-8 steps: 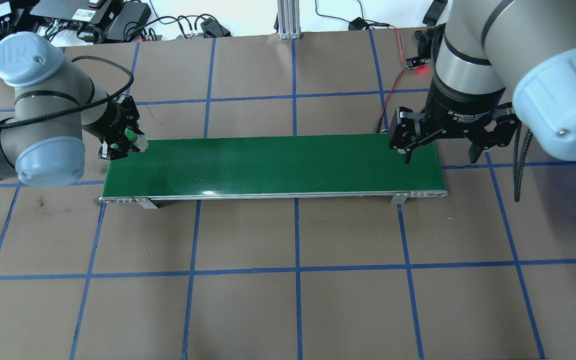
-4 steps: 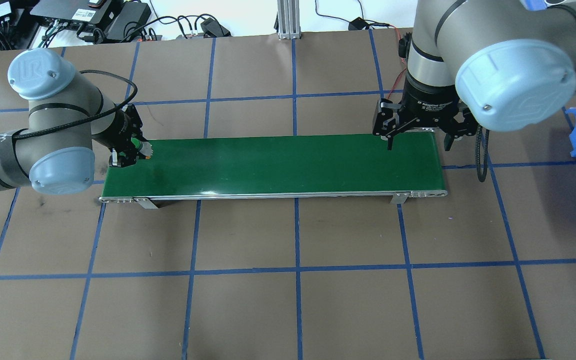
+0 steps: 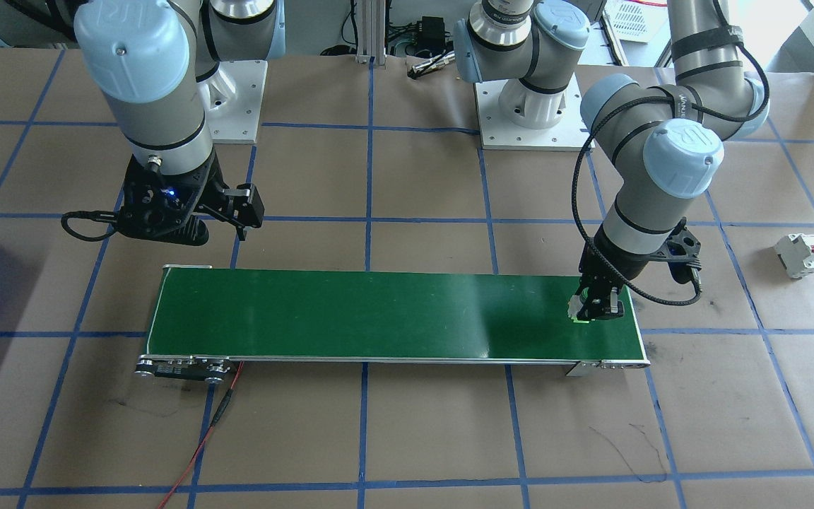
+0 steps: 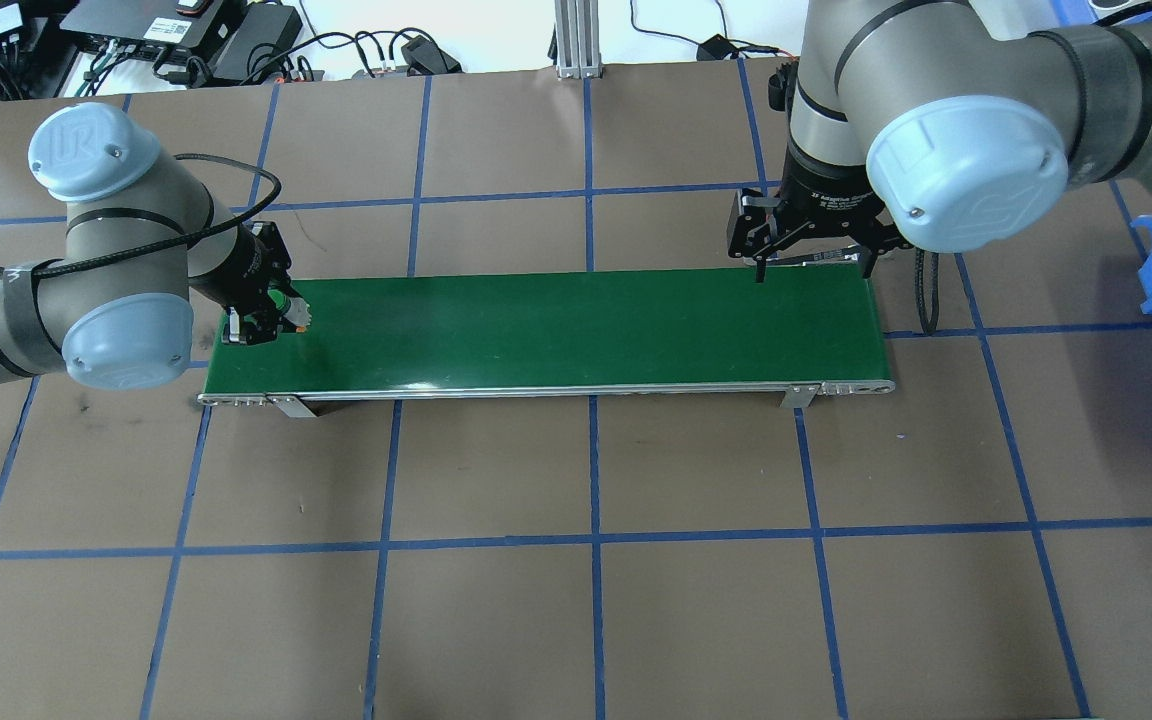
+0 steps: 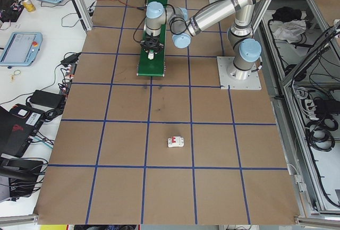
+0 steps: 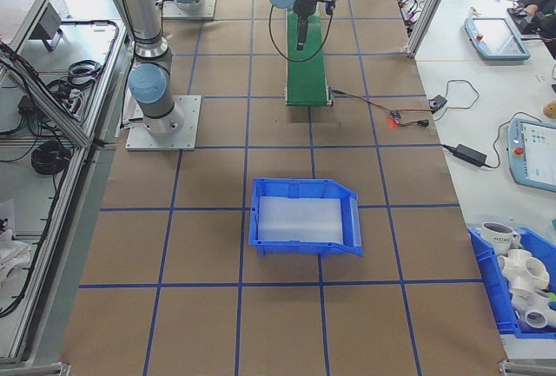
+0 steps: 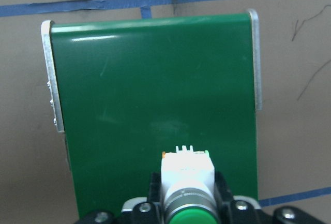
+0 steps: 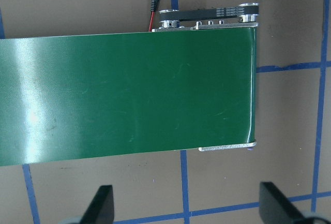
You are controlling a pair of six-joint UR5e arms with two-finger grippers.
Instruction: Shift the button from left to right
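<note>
Button point(image 7: 187, 185) clamped in left tool point(image 4: 266, 316), "UR" on arm cap point(image 4: 82, 150)

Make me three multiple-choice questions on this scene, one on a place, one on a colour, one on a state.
1. Where is the button?
A. in the blue bin
B. over the belt's left end
C. on the bare table

2. What colour is the button's head?
A. red
B. yellow
C. green

3. How is the right gripper?
A. open, empty
B. shut on the button
C. shut on a cable

Key: 1 B, the left gripper holds it there; 2 C, the left wrist view shows green; 3 A, its fingers stand apart with nothing between.
</note>
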